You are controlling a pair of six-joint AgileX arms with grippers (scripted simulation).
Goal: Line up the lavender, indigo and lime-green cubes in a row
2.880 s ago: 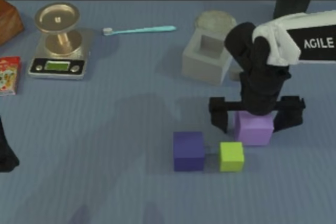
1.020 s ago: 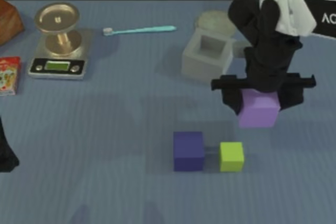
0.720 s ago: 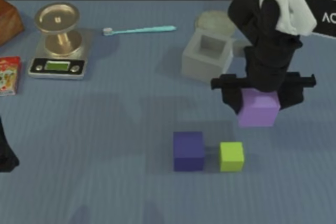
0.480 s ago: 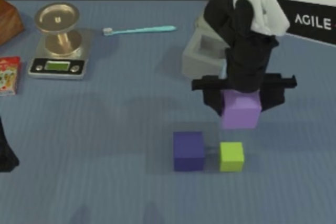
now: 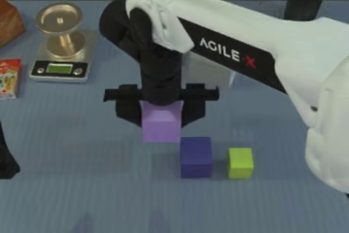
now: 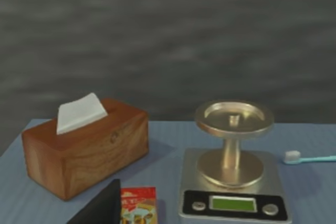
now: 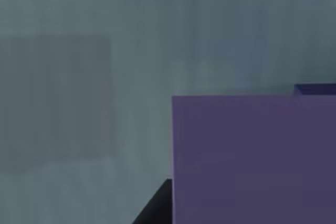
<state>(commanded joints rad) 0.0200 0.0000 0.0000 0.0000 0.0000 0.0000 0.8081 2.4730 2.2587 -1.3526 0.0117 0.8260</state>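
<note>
While the right gripper (image 5: 161,114) pinches the lavender cube (image 5: 161,124) between its two black fingers, that cube hangs at centre frame of the top view, just up and left of the indigo cube (image 5: 196,156). Lower centre, the lime-green cube (image 5: 240,162) sits to the indigo cube's right, a small gap between them. At the left edge, low in the frame, the left arm (image 5: 6,159) is parked; whether its fingers are spread or together I cannot tell. Upper left holds a kitchen scale (image 5: 59,53).
</note>
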